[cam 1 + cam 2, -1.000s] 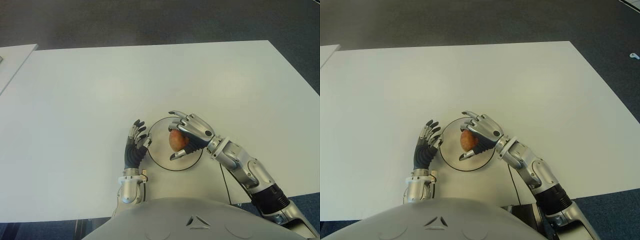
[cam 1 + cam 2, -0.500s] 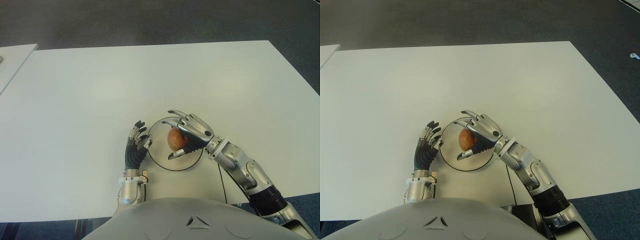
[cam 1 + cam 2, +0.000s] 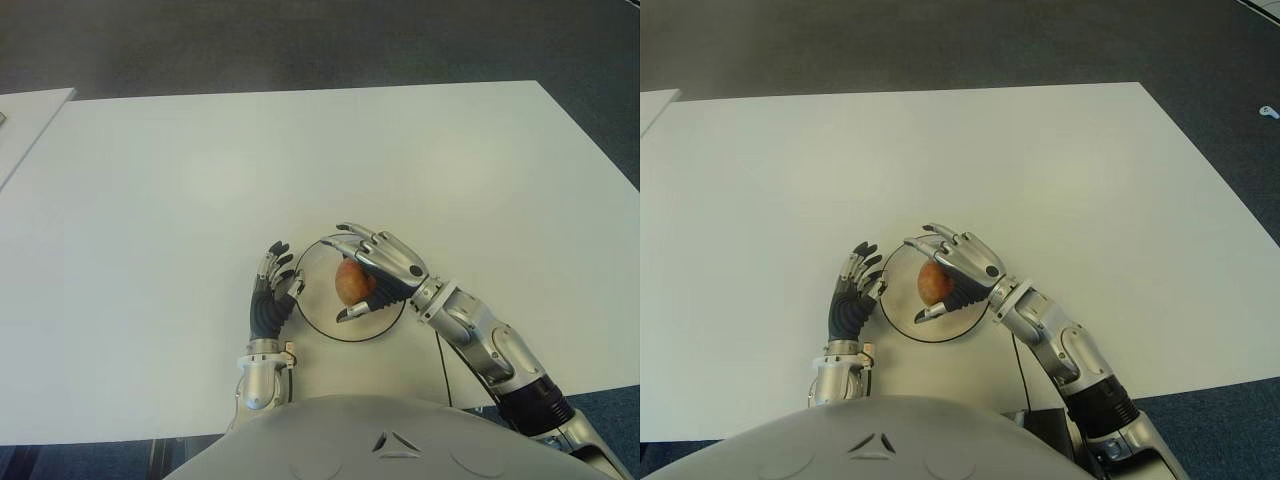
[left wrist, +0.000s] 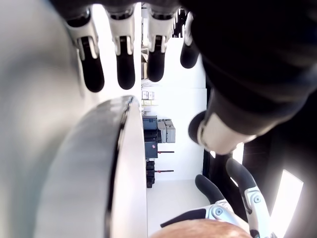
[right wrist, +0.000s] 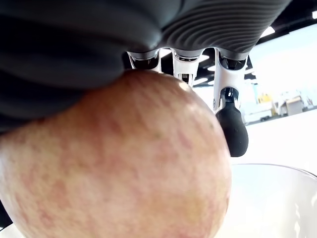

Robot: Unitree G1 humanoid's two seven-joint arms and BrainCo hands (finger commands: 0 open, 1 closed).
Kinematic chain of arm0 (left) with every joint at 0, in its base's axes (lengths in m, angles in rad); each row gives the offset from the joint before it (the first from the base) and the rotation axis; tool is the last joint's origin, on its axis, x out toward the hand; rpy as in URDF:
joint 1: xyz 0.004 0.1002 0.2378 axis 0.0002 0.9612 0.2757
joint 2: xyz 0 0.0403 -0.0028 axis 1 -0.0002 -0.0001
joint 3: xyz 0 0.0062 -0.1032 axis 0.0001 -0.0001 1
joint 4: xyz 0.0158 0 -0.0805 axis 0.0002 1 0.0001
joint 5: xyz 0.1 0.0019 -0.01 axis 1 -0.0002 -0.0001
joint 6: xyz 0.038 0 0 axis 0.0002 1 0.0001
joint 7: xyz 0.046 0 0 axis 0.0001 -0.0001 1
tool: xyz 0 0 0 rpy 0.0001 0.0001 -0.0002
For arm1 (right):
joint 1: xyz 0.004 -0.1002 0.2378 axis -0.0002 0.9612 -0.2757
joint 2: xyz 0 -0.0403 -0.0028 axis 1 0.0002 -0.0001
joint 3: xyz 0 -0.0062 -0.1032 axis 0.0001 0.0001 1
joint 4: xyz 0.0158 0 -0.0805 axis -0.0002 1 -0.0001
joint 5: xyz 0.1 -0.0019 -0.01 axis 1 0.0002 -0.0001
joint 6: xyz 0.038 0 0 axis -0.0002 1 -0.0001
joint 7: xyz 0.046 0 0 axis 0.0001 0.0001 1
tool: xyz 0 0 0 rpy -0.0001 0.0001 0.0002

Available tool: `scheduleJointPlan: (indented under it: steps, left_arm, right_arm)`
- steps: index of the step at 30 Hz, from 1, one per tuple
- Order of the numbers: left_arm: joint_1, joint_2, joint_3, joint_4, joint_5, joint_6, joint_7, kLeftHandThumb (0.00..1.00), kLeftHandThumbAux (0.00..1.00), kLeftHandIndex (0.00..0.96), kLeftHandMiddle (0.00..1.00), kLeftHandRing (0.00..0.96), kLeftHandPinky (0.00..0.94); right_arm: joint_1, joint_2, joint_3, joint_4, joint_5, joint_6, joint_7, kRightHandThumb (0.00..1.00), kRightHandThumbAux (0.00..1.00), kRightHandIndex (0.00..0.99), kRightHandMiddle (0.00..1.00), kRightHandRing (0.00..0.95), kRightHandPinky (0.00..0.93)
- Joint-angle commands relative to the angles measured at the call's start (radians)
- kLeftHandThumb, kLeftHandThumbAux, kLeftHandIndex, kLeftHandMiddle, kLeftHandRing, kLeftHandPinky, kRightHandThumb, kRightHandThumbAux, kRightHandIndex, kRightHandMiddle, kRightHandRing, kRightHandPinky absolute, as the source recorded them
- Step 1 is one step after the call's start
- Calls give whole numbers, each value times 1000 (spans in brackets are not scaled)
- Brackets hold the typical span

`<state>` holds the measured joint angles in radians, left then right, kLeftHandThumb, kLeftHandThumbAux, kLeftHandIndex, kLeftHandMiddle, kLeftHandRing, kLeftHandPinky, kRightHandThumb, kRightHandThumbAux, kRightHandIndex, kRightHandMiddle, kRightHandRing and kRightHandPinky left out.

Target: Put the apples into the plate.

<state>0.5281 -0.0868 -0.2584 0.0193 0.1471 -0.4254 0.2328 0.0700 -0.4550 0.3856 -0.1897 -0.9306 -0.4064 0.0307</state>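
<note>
Right wrist view: apple at the plate beside the open hand

Right wrist view fills with the apple [image 5: 114,163], pressed against your right hand's palm, fingers stretched out past it. From the head camera, the right hand [image 3: 375,270] is open around it at the plate [image 3: 320,325], which sits near the table's [image 3: 300,160] front edge, close to the robot's body. The apple shows roughly at the plate's centre; whether it touches the dish you cannot tell.

Your left hand [image 3: 272,295] shows at the plate's nine o'clock, fingers spread and holding nothing, tips close to the rim.

Expect the apple to feel firm, moderately heavy and round, with smooth, slightly slick skin. It will probably roll if let go from any height, and a hard squeeze could bruise it. A wrap around its widest part looks the safest hold.

No brand, label or readable writing shows on anything here.
</note>
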Motion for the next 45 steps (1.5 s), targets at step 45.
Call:
scheduleJointPlan:
  steps: [45]
  left_arm:
    - [-26,-39,-8,66,51,-45,42,156,726,107,171,201,242]
  right_arm:
    - [0,10,4,28,75,-9,-7,94,310,0,0,0,0]
